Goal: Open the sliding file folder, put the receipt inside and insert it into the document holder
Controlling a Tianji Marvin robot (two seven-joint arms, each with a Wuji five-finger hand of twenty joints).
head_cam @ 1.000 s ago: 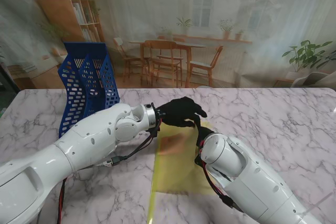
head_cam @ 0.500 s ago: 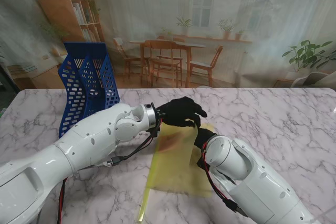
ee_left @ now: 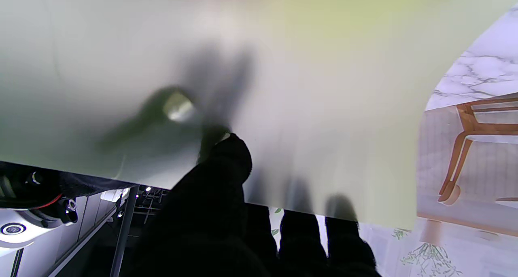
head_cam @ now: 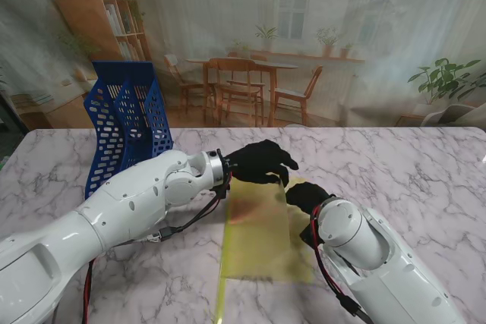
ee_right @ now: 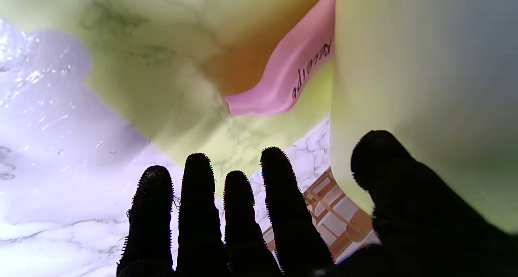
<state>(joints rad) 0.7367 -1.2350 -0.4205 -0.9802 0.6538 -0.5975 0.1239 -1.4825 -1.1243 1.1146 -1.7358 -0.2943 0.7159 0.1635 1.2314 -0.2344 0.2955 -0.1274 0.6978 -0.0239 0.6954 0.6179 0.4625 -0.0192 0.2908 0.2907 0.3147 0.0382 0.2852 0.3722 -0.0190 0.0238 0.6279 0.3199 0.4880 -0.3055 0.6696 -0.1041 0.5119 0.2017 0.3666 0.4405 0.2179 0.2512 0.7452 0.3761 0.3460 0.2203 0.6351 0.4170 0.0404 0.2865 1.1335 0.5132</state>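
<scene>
Marble table: white, grey-veined, its right half bare; printed café backdrop behind the far edge. Blue mesh document holder: upright at far left. Yellow sliding file folder: centre, top sheet lifted, pink receipt inside. Left hand: pinching the folder's far edge. Right hand: just beside the folder's right edge, fingers straight and apart, gripping nothing.

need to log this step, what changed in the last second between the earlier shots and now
The right hand drew back to the right, out from the yellow folder, and now sits open beside its edge. The folder's cover stayed lifted. The left hand kept its grip on the folder's far edge. The pink receipt lies inside. The blue document holder stayed put.
</scene>
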